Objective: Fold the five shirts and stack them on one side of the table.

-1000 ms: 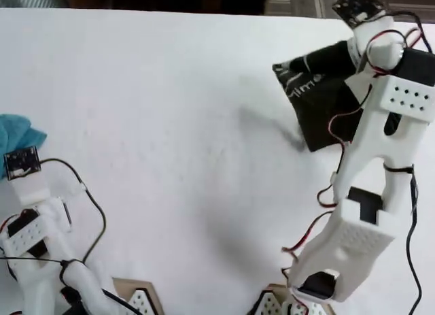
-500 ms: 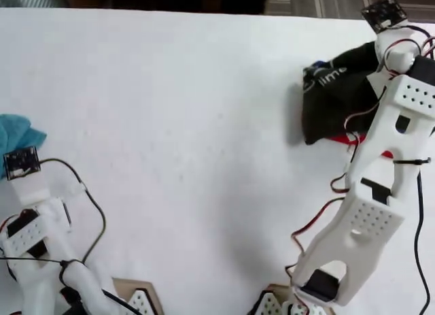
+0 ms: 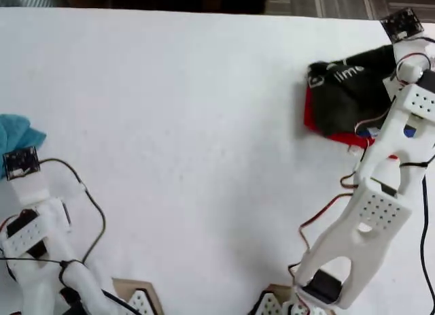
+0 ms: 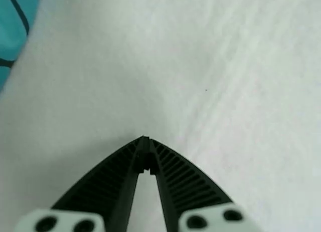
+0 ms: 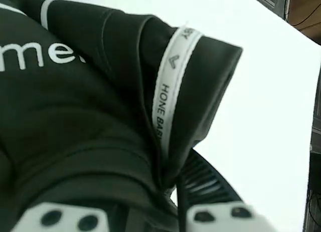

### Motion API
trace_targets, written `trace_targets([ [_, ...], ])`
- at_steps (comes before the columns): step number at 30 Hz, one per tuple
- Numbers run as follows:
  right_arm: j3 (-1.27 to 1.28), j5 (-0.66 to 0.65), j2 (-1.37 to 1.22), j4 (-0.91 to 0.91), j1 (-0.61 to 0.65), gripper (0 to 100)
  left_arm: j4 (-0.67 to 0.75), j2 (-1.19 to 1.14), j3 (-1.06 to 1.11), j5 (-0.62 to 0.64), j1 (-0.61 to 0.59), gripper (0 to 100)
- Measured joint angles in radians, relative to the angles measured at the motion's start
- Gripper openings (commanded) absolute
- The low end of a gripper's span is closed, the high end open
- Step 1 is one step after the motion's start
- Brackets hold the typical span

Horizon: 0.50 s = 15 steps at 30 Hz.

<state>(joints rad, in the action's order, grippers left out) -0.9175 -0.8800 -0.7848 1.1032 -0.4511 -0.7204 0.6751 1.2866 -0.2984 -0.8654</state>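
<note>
Now, far right, my right claw (image 5: 173, 184) grips the black shirt (image 3: 346, 90) over a red shirt (image 3: 314, 119); my left claw (image 4: 145, 154) rests closed and empty.

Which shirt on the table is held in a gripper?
The black shirt: the right gripper is shut on it, and it lies on the red shirt. The teal shirt at the left edge lies free.

Your black shirt (image 3: 350, 90) far right carries white lettering, over a red shirt (image 3: 311, 116); left, a dark-striped teal shirt (image 3: 15, 135).
</note>
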Motion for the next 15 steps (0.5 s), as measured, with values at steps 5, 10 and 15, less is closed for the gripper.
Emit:
trace_targets([
  [5,0.000,0.000,-0.083,-0.032,0.000,2.1,0.000,0.000,0.000,0.000,0.000,3],
  [10,0.000,0.000,-0.100,-0.055,0.000,10.2,0.000,0.000,0.000,0.000,0.000,3],
  [15,0.000,0.000,-0.100,-0.055,-0.002,17.6,0.000,0.000,0.000,0.000,0.000,3],
])
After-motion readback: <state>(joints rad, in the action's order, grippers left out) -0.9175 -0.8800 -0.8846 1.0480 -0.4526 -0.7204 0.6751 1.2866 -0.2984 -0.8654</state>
